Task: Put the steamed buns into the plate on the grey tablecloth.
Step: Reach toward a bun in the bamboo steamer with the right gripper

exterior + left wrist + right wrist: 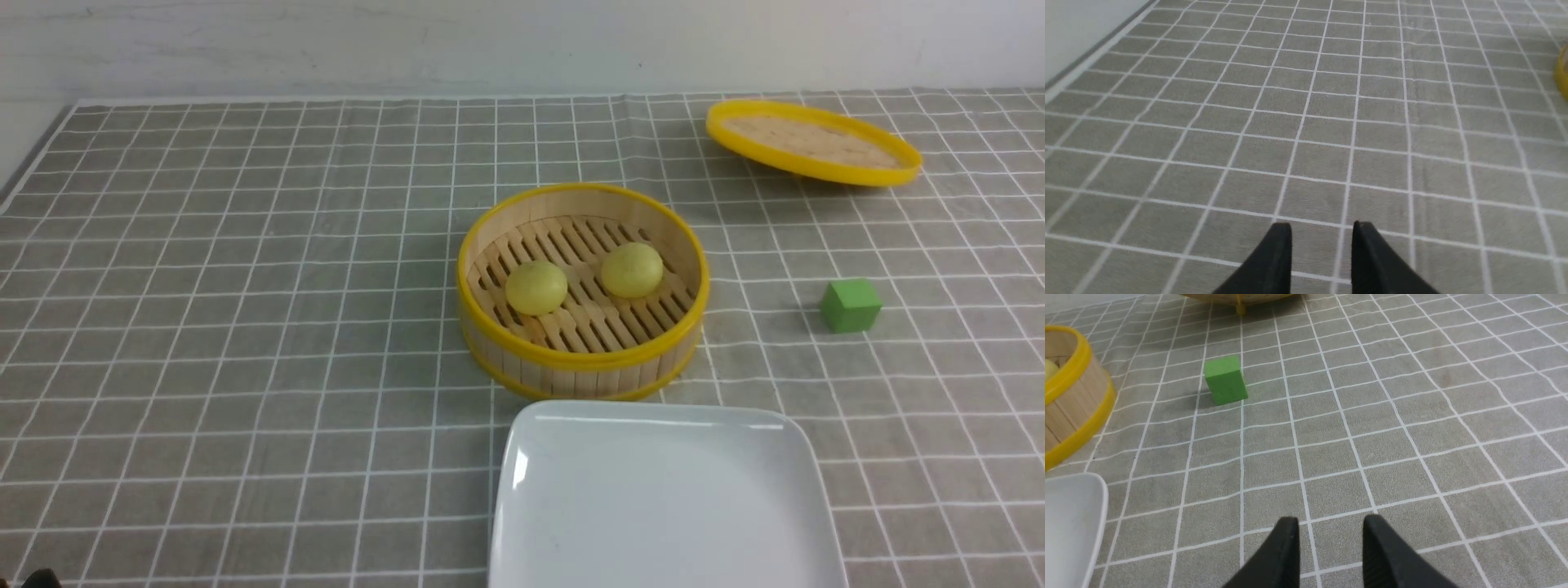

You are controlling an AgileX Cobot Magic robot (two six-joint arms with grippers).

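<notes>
Two pale-yellow steamed buns (536, 287) (632, 269) lie side by side inside the round bamboo steamer basket (581, 359) at the middle of the grey tablecloth (245, 327). The white square plate (661, 490) sits empty just in front of the basket. Just the tip of one gripper shows in the front view. My left gripper (1322, 228) hovers open over bare cloth, with only a sliver of the basket's yellow rim (1562, 73) in its view. My right gripper (1331, 522) is open too, over cloth, with the basket (1073, 400) and the plate's corner (1069, 522) off to one side.
A green cube (851, 305) (1225, 379) stands on the cloth right of the basket. The yellow-rimmed lid (812, 141) lies tilted at the back right. The cloth ends at a white wall behind and at the table's left edge.
</notes>
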